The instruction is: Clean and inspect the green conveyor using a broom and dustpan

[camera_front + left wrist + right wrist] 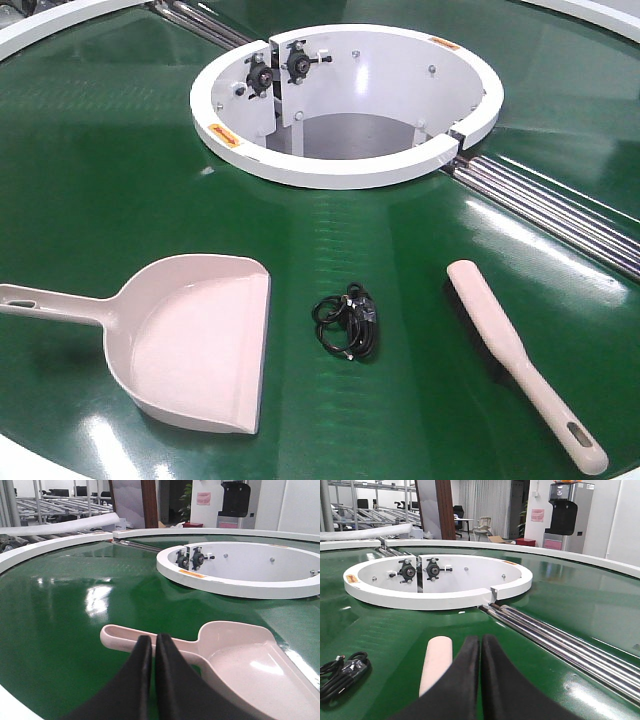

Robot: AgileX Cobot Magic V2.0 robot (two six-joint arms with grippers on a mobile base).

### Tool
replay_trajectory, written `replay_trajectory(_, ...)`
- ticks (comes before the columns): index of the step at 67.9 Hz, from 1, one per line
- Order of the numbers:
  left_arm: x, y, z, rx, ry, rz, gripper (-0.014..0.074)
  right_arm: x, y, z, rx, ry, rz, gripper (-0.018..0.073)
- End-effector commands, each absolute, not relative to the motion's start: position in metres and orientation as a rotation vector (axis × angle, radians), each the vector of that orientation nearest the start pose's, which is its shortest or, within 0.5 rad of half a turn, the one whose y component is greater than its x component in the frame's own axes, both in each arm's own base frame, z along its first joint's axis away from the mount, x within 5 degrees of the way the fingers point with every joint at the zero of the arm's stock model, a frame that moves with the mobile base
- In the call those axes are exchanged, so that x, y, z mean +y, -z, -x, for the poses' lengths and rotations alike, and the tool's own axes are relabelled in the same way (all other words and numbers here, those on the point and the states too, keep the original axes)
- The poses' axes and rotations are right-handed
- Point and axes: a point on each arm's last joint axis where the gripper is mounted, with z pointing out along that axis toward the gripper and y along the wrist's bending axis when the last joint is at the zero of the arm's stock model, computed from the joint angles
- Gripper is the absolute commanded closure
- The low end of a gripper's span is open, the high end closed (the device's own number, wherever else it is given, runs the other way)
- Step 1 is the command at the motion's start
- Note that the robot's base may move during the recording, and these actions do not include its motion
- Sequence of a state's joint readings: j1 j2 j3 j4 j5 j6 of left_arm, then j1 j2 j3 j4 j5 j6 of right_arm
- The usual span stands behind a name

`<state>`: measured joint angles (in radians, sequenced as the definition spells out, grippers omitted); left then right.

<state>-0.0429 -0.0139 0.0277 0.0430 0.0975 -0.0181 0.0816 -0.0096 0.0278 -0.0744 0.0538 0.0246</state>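
Observation:
The green conveyor (110,170) spreads wide and glossy around a white ring opening (345,100). On it lies the beige-pink dustpan (200,340) at the front left, handle pointing left. The broom (505,345) rests at the front right, handle toward the near edge. In the left wrist view my left gripper (154,641) is shut and empty, hovering just short of the dustpan (250,665) handle. In the right wrist view my right gripper (480,641) is shut and empty, beside the broom (436,662) tip. Neither gripper shows in the front view.
A coiled black cable (347,322) lies between dustpan and broom, and the same cable (342,675) shows at the left of the right wrist view. Metal rollers (560,205) run from the ring toward the right. The white rim (45,547) edges the belt.

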Motion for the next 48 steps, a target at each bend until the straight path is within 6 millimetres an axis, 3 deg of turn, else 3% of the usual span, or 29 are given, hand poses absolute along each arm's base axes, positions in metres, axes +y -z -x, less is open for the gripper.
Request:
replay_trajectory(1,-0.0022,-0.1928,-0.0567,1.535,0.02,-0.042,0.0603,0.0043,-0.1995,-0.0559,1.488,-0.017,0.098,0.0569)
replay_trajectory(48,-0.0022,-0.1928,-0.0567,1.535,0.02,-0.042,0.0603,0.0043,-0.1996,-0.0559,1.487,-0.017,0.098,0.0569)
